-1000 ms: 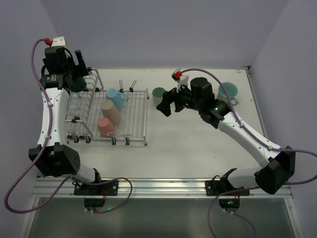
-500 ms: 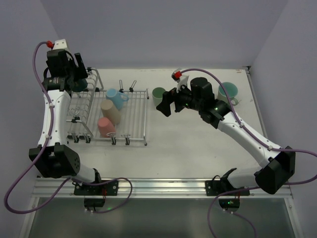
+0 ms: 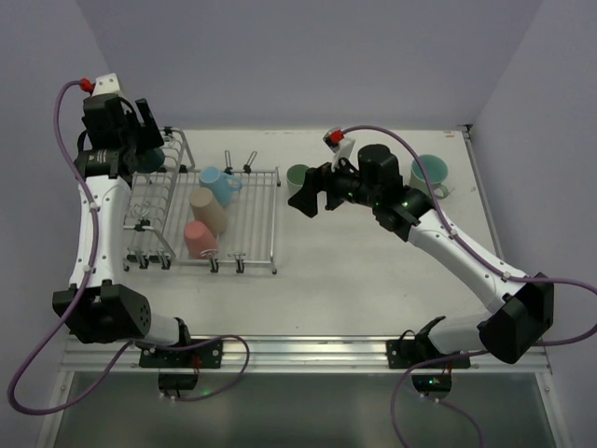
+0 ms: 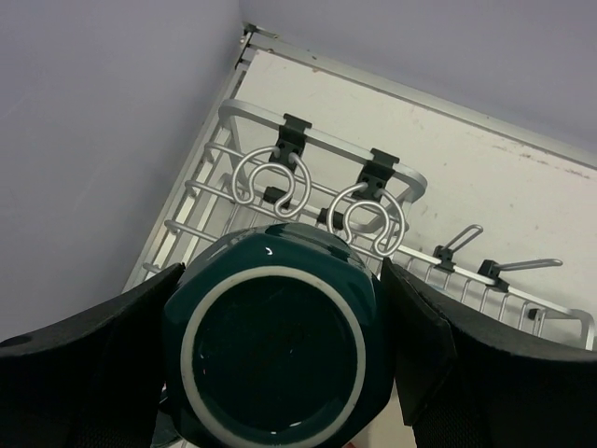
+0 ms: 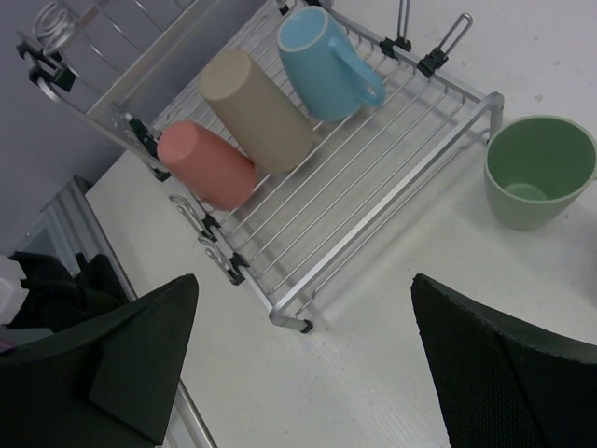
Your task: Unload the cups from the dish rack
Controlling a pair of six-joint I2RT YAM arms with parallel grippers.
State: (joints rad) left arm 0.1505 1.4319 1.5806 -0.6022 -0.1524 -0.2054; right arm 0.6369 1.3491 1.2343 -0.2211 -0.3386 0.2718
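**Top view.** The silver wire dish rack [image 3: 244,224] sits on the left part of the white worktop [image 3: 373,280]. Its taller slotted section lies close to the left wall [image 3: 37,205], and open worktop stretches from the rack's right rail to the far right edge. The left gripper [image 3: 147,149] is over the slotted section at the back corner, fingers clamped on a dark teal faceted cup [image 3: 152,161]. The right gripper [image 3: 311,193] hangs just right of the rack, fingers spread with nothing between them. A pale green cup [image 3: 298,175] is just behind it, and a teal handled mug [image 3: 429,175] stands well to the right.

**Left wrist.** The dark teal cup fills the gap between the black fingers [image 4: 84,373], which press its sides. Its pale-ringed round end faces the camera, and its long axis runs away from it. Below it are the rack's wire loops [image 4: 270,177], with the wall close on the left.

**Right wrist.** The fingers [image 5: 121,364] stand wide apart over worktop by the rack's near corner. On the flat grid tray a light blue mug [image 5: 322,61], a beige tumbler [image 5: 256,107] and a pink tumbler [image 5: 205,163] stand upside down, their bases up. The pale green cup stands upright, mouth up, beside the rack and apart from it.
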